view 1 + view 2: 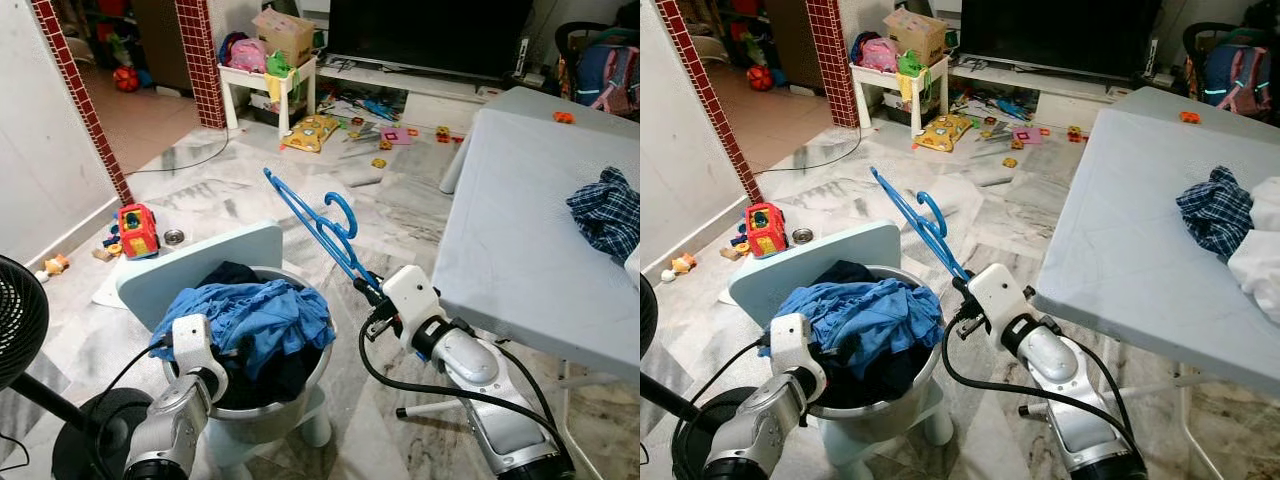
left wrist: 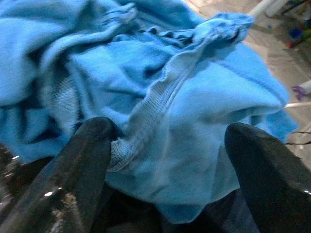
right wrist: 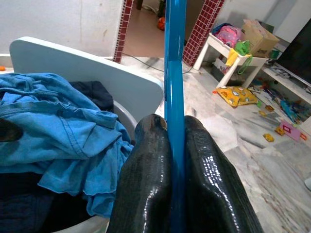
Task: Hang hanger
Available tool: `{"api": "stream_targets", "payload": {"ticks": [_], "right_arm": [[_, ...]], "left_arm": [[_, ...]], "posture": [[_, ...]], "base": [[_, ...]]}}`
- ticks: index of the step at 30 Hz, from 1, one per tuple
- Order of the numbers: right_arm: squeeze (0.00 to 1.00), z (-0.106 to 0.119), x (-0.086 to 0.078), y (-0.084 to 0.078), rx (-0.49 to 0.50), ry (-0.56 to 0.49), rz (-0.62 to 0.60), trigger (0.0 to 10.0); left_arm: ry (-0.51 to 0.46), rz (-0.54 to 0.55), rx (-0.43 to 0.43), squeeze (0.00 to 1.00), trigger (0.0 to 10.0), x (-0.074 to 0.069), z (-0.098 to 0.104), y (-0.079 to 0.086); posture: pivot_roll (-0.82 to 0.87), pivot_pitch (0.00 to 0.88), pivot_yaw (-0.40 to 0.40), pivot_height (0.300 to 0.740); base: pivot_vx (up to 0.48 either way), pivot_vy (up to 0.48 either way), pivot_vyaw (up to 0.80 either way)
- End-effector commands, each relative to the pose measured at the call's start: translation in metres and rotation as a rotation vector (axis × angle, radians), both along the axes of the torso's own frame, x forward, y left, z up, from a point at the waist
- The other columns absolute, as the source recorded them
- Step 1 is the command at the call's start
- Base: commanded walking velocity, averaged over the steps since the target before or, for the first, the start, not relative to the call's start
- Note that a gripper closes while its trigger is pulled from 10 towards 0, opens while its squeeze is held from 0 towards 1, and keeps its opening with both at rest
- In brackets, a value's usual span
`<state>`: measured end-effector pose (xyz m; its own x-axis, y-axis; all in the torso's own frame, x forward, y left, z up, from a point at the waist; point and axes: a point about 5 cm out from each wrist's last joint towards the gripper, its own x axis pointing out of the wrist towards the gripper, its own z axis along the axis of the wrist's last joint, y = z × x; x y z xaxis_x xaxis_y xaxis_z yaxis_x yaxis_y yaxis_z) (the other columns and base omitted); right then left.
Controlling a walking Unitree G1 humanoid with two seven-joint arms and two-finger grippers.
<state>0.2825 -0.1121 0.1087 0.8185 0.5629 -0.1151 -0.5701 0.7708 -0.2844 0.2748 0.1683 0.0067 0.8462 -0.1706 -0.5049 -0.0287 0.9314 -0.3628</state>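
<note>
My left gripper (image 2: 165,160) hangs low over the steel basin (image 1: 290,395), its two fingers (image 2: 82,160) spread wide apart with a fold of blue cloth (image 1: 255,315) lying between them, nothing pinched yet. My right gripper (image 1: 366,292) sits just beside the basin's rim, between it and the grey table (image 1: 510,230), fingers pressed together on the blue hanger (image 1: 320,225), which slants up and away from me with its hook (image 1: 345,210) in the air above the floor. To do this step well, I judge I should keep the clamp firm so the hanger does not twist, and carry it clear of the white chair back (image 1: 190,270) behind the basin. Beyond lie scattered toys (image 1: 312,130) and the dark television (image 1: 430,35); I see no rail to hang on, so I must look for one first
</note>
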Motion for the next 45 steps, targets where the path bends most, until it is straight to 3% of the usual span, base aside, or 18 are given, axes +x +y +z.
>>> {"api": "stream_targets", "payload": {"ticks": [1,8,20,30,32,35,38,39,41,45], "right_arm": [[0.0,0.009,0.001,0.001,-0.002,-0.031,0.009,10.0],[0.0,0.01,0.004,0.0,-0.011,-0.035,0.007,10.0],[0.0,0.01,0.011,0.009,-0.004,-0.049,0.012,10.0],[0.0,0.01,0.012,0.012,0.005,-0.054,0.011,10.0],[0.0,0.009,0.012,0.012,0.007,-0.054,0.009,10.0],[0.0,0.009,0.012,0.011,0.009,-0.051,0.007,10.0],[0.0,0.007,0.012,0.011,0.009,-0.047,0.006,10.0],[0.0,0.007,0.011,0.011,0.009,-0.045,0.006,10.0],[0.0,0.007,0.011,0.011,0.009,-0.045,0.007,10.0],[0.0,0.008,0.012,0.015,0.012,-0.051,0.015,10.0]], "left_arm": [[0.013,-0.02,-0.009,0.0,0.0,0.003,0.0,0.0],[0.052,-0.006,-0.001,0.0,0.0,0.0,-0.008,0.004],[0.041,0.028,-0.024,0.0,0.0,-0.005,-0.01,0.016],[0.032,0.023,-0.046,0.0,0.0,-0.004,-0.008,0.015],[0.025,0.027,-0.023,0.0,0.0,-0.004,-0.007,0.017],[-0.004,0.084,0.116,0.0,0.0,-0.004,-0.001,0.033],[-0.026,0.096,0.174,0.0,0.0,-0.004,0.004,0.038],[-0.052,0.109,0.231,0.0,0.0,-0.005,0.009,0.043],[-0.058,0.113,0.243,0.0,0.0,-0.005,0.011,0.044],[-0.104,0.127,0.362,0.0,0.0,-0.006,0.023,0.057]], "posture": [[-0.15,0.018,-0.05,0.74],[-0.15,0.011,-0.051,0.74],[-0.11,0.0,-0.051,0.74],[-0.1,0.0,-0.046,0.74],[-0.1,0.0,-0.045,0.74],[-0.1,0.0,-0.045,0.74],[-0.1,0.0,-0.046,0.74],[-0.1,0.0,-0.046,0.74],[-0.1,0.0,-0.046,0.74],[-0.09,0.0,-0.047,0.74]], "base": [[0.0,0.0,0.0],[0.0,0.0,0.0],[0.0,0.0,0.0],[0.0,0.0,0.0],[0.0,0.0,0.0],[0.0,0.0,0.0],[0.0,0.0,0.0],[0.0,0.0,0.0],[0.0,0.0,0.0],[0.0,0.0,0.0]]}}
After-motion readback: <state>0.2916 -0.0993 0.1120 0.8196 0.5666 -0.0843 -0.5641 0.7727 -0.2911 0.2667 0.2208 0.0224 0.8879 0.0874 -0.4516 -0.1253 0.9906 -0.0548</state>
